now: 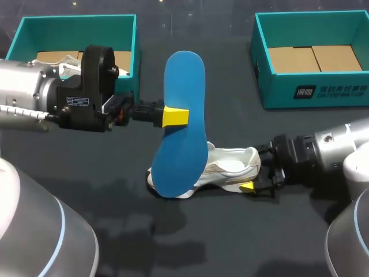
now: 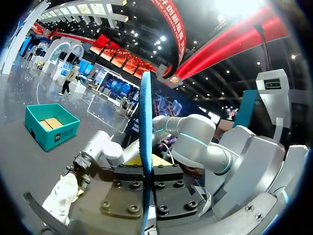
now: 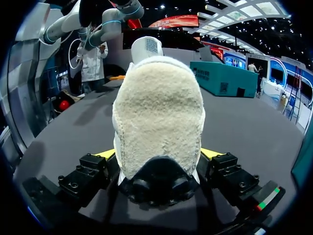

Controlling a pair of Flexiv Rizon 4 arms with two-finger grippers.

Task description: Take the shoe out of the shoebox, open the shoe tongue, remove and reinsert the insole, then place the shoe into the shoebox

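Insole (image 1: 183, 124) is out of the shoe (image 1: 230, 164). In the head view, your left gripper (image 1: 173, 116) pinches it upright just above the shoe, whose heel your right gripper (image 1: 256, 171) clamps on the table (image 1: 230, 236). The left wrist view shows that gripper closed on the insole's two faces. The right wrist view shows the other closed on the heel from both sides. Reinsertion comes next, I judge: tip the insole's toe down into the shoe's opening.

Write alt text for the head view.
The left arm's jaws hold a blue insole upright over a white shoe, whose heel the right arm's jaws grip on the dark table. Two teal shoeboxes stand behind.
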